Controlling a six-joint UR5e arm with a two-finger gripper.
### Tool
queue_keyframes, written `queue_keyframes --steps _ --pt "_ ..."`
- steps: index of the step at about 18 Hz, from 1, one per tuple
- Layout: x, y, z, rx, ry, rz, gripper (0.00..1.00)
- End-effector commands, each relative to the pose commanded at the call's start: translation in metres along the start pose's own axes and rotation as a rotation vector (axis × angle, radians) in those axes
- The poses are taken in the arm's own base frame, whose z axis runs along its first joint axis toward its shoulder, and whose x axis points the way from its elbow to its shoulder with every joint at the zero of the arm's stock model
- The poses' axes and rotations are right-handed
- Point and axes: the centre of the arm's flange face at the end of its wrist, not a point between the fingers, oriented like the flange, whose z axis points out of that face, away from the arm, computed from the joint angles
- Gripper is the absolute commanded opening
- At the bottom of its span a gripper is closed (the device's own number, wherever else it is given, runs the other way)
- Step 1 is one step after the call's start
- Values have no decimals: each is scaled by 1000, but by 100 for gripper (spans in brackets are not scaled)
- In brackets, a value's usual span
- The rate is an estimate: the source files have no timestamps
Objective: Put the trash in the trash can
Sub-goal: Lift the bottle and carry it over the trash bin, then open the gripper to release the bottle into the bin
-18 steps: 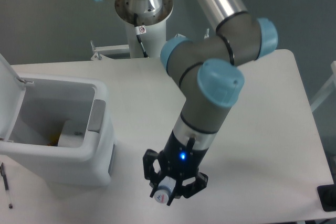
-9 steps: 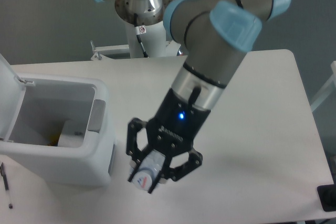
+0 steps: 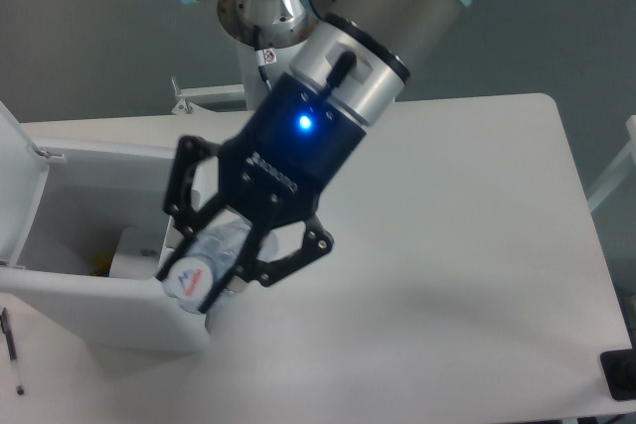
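Note:
My gripper point(image 3: 214, 260) is shut on the clear plastic bottle point(image 3: 199, 267), whose white cap with a blue-red mark faces the camera. It hangs high above the right rim of the trash can point(image 3: 60, 290), a white boxy bin with its lid point(image 3: 12, 161) standing open at the left. Inside the bin lies a white packet point(image 3: 129, 255) beside something yellowish. The gripper and bottle hide the bin's right wall and its grey rim patch.
A black pen point(image 3: 10, 350) lies at the table's front left edge. A dark object point(image 3: 621, 374) sits at the front right corner. The arm's base point(image 3: 268, 37) stands behind the table's far edge.
The gripper has carried the bottle up and to the left, from the table's front middle to above the bin's right rim, coming much closer to the camera.

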Motion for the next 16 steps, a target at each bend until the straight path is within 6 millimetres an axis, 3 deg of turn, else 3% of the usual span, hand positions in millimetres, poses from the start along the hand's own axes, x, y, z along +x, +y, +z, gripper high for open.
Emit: queue_keyframes --steps 2,7,11,13,15,16 --pt "17 0 17 -11 31 11 0" --pt "64 8 33 -6 68 67 0" --pt "80 26 43 -11 84 83 0" --pt "87 26 49 -3 91 108 0" --pt "83 29 53 -3 92 115 11" --pt "84 33 57 -7 98 126 23"
